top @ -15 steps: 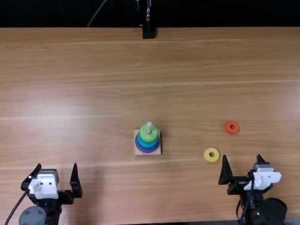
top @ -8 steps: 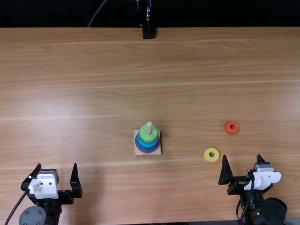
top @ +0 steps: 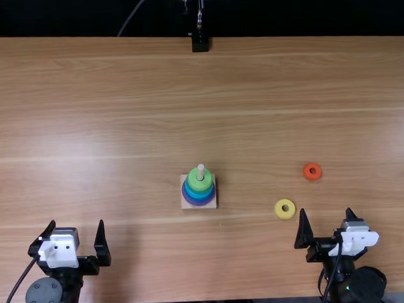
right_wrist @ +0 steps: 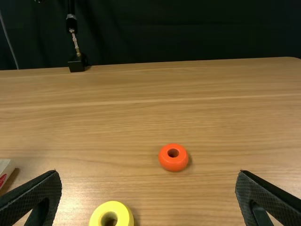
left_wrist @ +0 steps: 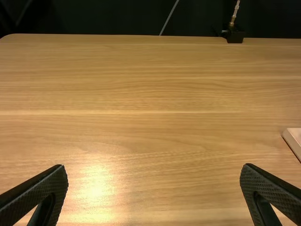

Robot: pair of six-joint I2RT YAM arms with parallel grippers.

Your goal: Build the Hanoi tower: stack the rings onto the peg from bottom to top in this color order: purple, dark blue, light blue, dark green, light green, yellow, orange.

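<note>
"Since the next ring due is probably the yellow ring point(top: 278, 211), how will it handle?"

"Light and stiff, I'd judge, maybe a little slick on its rounded side. It lies flat on the table point(top: 121, 135), right of the stack and just beside the right gripper point(top: 326, 211). Pinch it across the outer rim, leaving the hole free."

"And the jaws?"

"Wide apart on that one, with nothing between them; the left gripper point(top: 77, 224) stands wide and empty too."

"Which way does the ring point?"

"Being round, it has no long axis across the table. Its hole faces straight up, as does that of the orange ring point(top: 307, 174), farther off and to the right."

"And the peg point(top: 201, 169)?"

"Its long axis is upright, rising through the light green ring point(top: 201, 185) from the square base point(top: 185, 204). Keep the yellow ring level going on, or it could catch."
</note>
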